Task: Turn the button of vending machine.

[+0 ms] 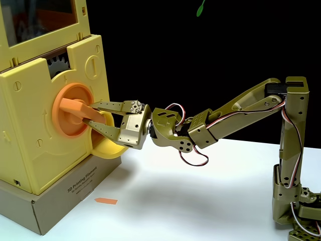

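Left of centre on big boxy yellow plastic vending machine [47, 150]: large round orange plastic button [70, 111], rigid, smooth. Olive-green two-finger gripper [90, 113] clamped across its thick bar, seemingly; best hold there.

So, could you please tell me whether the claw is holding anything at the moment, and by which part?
The claw grips the orange knob of the yellow machine, its fingers above and below the bar across the knob's middle.

Olive-green arm [235, 108], red-white cables
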Motion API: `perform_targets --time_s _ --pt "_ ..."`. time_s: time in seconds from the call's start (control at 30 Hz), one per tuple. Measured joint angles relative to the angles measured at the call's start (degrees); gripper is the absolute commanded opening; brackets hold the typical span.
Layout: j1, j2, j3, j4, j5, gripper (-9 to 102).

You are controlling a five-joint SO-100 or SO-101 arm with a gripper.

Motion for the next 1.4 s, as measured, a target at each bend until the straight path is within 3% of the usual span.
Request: perform_targets --time_s 0.7,1.4 --pt "0.18 -0.09 1.49 -3.25 26.54 2" --pt "0.35 0.0 1.76 -3.25 46.32 4"
